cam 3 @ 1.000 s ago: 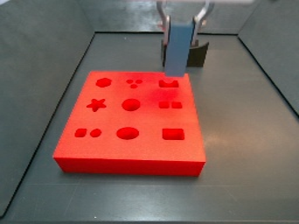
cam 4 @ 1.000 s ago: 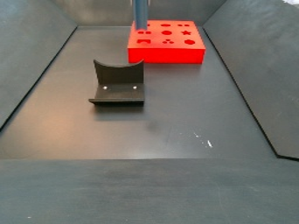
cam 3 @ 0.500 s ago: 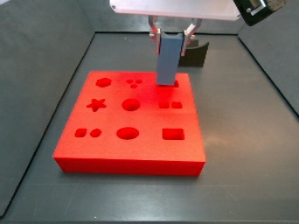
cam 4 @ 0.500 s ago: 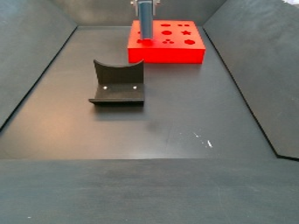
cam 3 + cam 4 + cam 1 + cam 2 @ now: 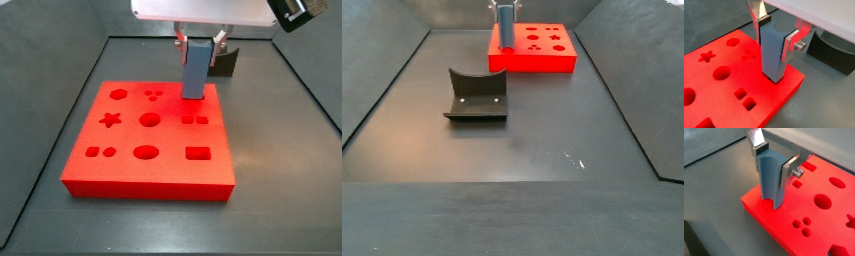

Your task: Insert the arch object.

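My gripper [image 5: 774,31] is shut on the blue-grey arch object [image 5: 773,52], held upright with its notched end down. The same grip shows in a wrist view [image 5: 773,163] on the arch object [image 5: 770,178]. Its lower end meets the red block [image 5: 724,95] at a corner cut-out, also seen in a wrist view [image 5: 807,218]. In a side view the arch object [image 5: 197,70] stands at the far right corner of the red block [image 5: 151,165] under the gripper [image 5: 199,40]. In a side view the arch object [image 5: 505,27] stands at the red block's [image 5: 533,60] near left corner.
The red block has several shaped holes: a star [image 5: 111,120], circles, squares, a hexagon. The dark fixture [image 5: 476,96] stands on the grey floor, well away from the block; it also shows behind the block [image 5: 225,62]. Dark walls ring the floor.
The gripper has come down with the arch object, whose lower end now sits lower at the red block's corner cut-out.
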Robot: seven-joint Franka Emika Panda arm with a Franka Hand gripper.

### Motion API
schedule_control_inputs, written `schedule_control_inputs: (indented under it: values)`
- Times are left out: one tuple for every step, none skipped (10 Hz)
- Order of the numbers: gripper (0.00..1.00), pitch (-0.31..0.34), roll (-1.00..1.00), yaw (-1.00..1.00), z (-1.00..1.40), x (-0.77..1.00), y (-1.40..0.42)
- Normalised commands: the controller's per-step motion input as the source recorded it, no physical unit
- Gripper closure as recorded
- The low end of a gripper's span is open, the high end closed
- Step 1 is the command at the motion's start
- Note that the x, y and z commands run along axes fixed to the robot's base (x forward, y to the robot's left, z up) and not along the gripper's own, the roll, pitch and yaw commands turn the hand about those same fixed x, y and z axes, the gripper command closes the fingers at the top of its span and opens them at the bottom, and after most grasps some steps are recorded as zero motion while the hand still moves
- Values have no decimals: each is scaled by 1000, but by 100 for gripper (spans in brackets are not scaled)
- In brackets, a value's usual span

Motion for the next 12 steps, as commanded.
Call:
schedule_control_inputs:
  values:
    - [100, -74, -77, 0, -86, 0, 0]
    - [100, -83, -89, 0, -80, 46, 0]
    - [100, -81, -71, 0, -129, 131, 0]
    - [100, -69, -61, 17, -146, 194, 0]
    - [100, -4, -21, 0, -123, 206, -43]
    - [100, -3, 49, 0, -343, 0, 0]
    - [100, -7, 29, 0, -254, 0, 0]
    - [100, -19, 39, -23, -289, -74, 0]
    - [100, -43, 4, -26, -323, -43, 0]
    - [100, -50, 7, -20, -331, -43, 0]
    - [100, -50, 0, 0, -303, 0, -20]
    - [100, -64, 0, 0, -460, 0, -20]
